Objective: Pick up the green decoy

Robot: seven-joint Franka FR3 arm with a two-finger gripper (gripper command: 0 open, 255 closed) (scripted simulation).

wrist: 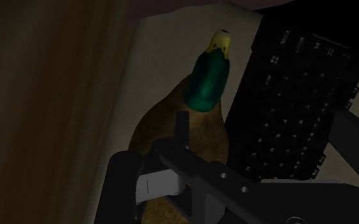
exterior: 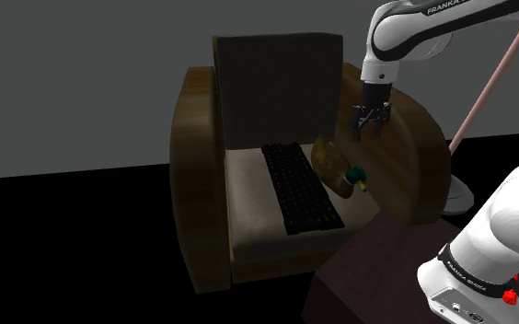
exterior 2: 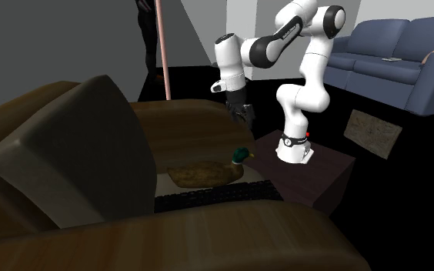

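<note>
Decoy (exterior: 340, 170), brown body with green head, lies on armchair (exterior: 198, 184) seat, just beside black keyboard (exterior: 302, 189), next to the armrest. My jaws hang above it, spread apart, gripping nothing, clear of the decoy.

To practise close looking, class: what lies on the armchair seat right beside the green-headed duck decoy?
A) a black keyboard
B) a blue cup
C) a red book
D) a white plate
A: a black keyboard lies flat on the pale seat cushion, alongside the duck decoy.
</note>
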